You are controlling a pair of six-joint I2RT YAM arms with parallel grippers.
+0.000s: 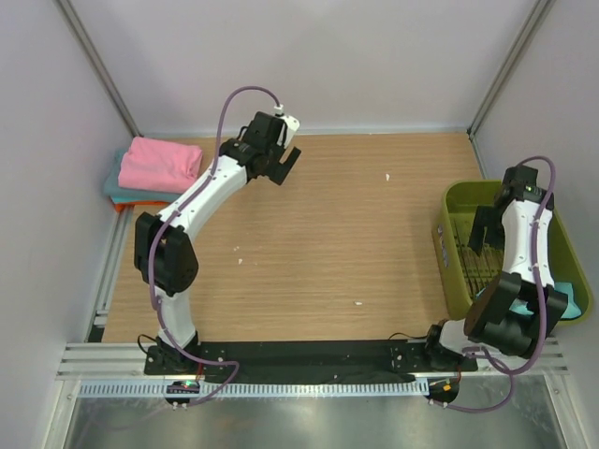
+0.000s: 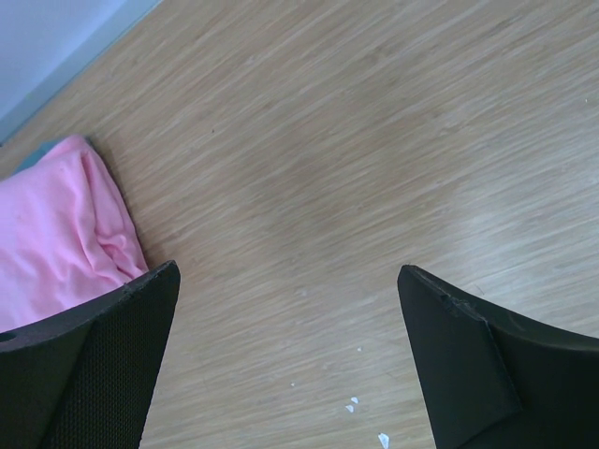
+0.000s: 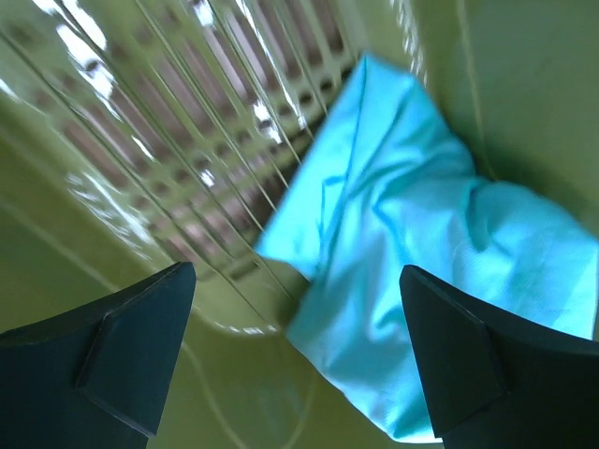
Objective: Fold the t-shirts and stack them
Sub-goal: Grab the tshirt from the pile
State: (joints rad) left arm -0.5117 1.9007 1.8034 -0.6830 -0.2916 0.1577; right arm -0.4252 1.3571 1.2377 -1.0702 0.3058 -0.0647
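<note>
— What lies in the basket (image 1: 456, 201)?
— One loose t-shirt (image 3: 421, 281), at its near end. The right claw (image 3: 295, 269) hangs inside, above it.
— And left of the basket?
— Across the table (image 1: 356, 243), well apart and farther back, the stack of folded t-shirts (image 1: 154, 168). The left claw (image 1: 284, 168) sits between, nearer the stack.

Wood-grain table (image 1: 328, 234) — an olive-green plastic basket (image 1: 448, 253) sits at its right edge. Well apart from the basket, in the far-left corner, lies a folded stack: pink t-shirt (image 1: 161, 164) atop teal t-shirt (image 1: 114, 188). White specks (image 1: 387, 176) lie between — scattered.
</note>
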